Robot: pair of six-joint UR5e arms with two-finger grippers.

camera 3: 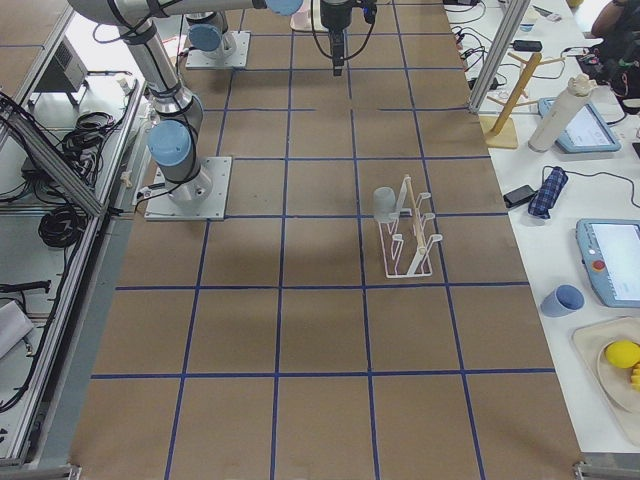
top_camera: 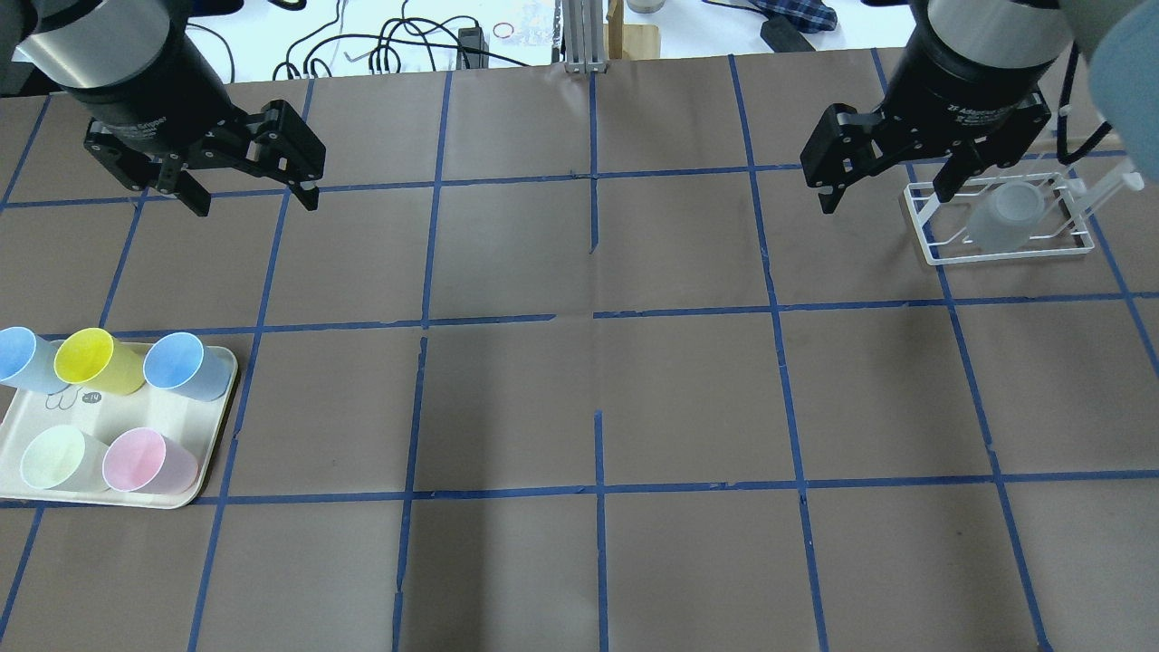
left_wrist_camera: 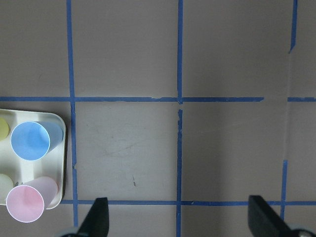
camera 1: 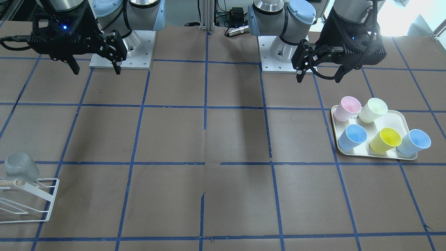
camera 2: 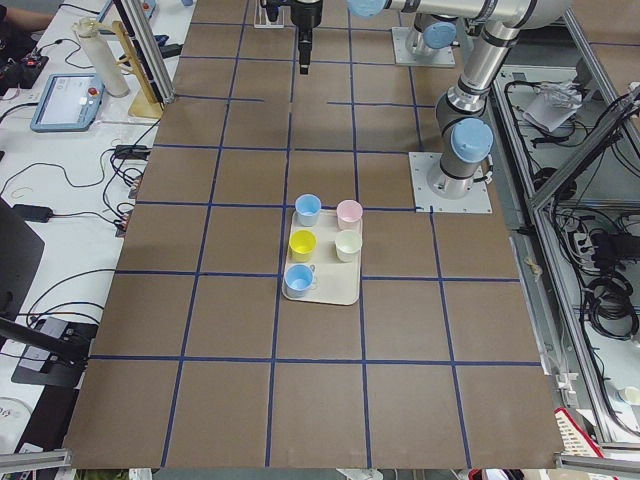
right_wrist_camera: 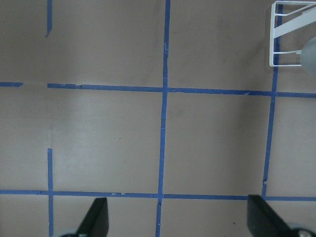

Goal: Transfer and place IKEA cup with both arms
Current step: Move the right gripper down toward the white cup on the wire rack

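The pale-grey IKEA cup (top_camera: pixel 1005 217) hangs mouth-down and tilted on a peg of a white wire rack (top_camera: pixel 996 254) at the table's right end. It also shows in the front view (camera 1: pixel 21 167) and the right side view (camera 3: pixel 384 203). My right gripper (top_camera: pixel 883 201) is open and empty, high above the table, just left of the rack. My left gripper (top_camera: pixel 255 204) is open and empty, high over the far left part of the table. Both wrist views show spread fingertips (left_wrist_camera: pixel 98 219) (right_wrist_camera: pixel 98 219) over bare table.
A cream tray (top_camera: pixel 136 412) at the near left holds a yellow cup (top_camera: pixel 86 358), two light-blue cups (top_camera: pixel 181 362), a pink cup (top_camera: pixel 145 460) and a pale green-cream cup (top_camera: pixel 54 457). Blue tape lines grid the brown table. Cables lie beyond the far edge.
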